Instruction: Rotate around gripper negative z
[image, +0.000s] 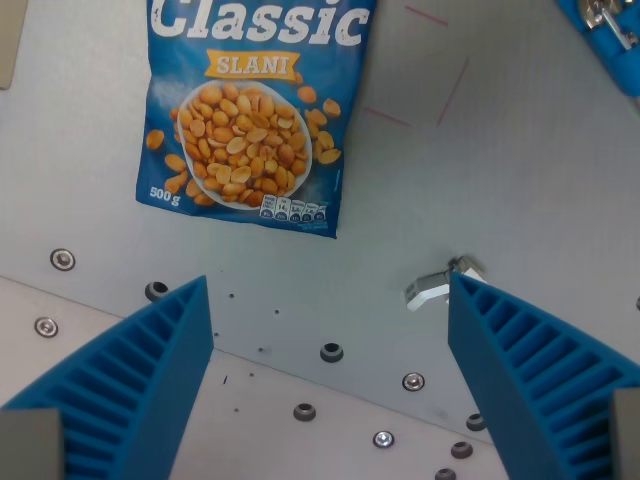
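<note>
Gripper (330, 300) hanging over the grey table (540, 180), blue ribbed fingers (150, 370) spread wide, grasping nothing, bases cut off below. Peanut bag (255, 110) lying ahead, top cropped. Small white clip (440, 285), perhaps metal, on the table just beyond the wrist view's right finger.

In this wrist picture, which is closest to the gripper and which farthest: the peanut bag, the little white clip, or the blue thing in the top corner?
From the gripper:
1. White clip, just above the finger on the wrist view's right.
2. Peanut bag, farther up, left of centre.
3. Blue object, top right corner, farthest.
</note>
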